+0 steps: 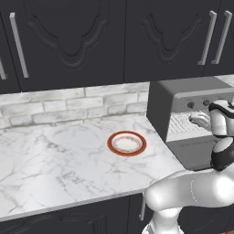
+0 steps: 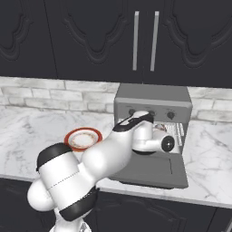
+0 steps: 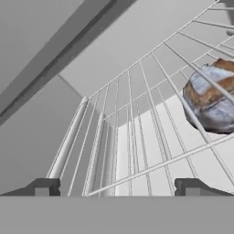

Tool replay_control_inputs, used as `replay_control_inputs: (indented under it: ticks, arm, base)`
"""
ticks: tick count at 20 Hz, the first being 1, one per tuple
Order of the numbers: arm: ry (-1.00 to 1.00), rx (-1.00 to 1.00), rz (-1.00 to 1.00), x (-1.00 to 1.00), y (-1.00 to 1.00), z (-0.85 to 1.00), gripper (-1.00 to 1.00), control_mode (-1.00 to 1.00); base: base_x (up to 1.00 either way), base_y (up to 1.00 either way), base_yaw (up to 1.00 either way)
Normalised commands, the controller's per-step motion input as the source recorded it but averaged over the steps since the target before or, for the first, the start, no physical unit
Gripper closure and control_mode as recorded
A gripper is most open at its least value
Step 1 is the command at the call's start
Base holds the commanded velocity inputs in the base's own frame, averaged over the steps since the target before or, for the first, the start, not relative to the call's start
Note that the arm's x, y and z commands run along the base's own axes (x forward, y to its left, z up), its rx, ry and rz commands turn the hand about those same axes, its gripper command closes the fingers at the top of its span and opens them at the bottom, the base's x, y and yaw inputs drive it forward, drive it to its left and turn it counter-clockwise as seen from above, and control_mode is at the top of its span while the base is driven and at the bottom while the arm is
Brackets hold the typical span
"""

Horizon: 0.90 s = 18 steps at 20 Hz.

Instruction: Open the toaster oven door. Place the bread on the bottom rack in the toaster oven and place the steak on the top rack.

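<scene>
The grey toaster oven [image 1: 160, 107] [image 2: 152, 93] stands on the counter, and the toaster oven door [image 1: 194, 153] [image 2: 156, 171] lies folded down flat in front of it. My hand reaches into the oven mouth. In the hand view my gripper [image 3: 118, 188] is open with nothing between its fingertips, just above a wire rack [image 3: 137, 151]. The bread [image 3: 211, 98], a brownish-grey lump, lies inside to the right, and rack wires cross in front of it. The steak is out of view.
A round plate with a red rim [image 1: 110, 142] [image 2: 69, 135] sits on the marble counter left of the oven. Dark cabinets hang above, and a brick backsplash runs behind. The oven's inner wall [image 3: 55, 137] is close on the gripper's left.
</scene>
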Motion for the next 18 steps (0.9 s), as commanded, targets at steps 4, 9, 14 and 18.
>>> replay_control_inputs:
  ticks: [4, 9, 14, 18]
  arm:
    - [0.01, 0.00, 0.00, 0.15, 0.06, -0.15, -1.00, -1.00]
    - [0.01, 0.00, 0.00, 0.17, 0.01, -0.16, -1.00, -1.00]
    - [0.03, 0.00, -0.03, 0.24, 0.00, -0.14, -1.00, -1.00]
    - [0.06, 0.00, -0.02, 0.20, 0.00, -0.20, -1.00, -1.00]
  base:
    - [0.00, 0.00, 0.00]
    - [0.00, 0.00, 0.00]
    - [0.00, 0.00, 0.00]
    - [0.00, 0.00, 0.00]
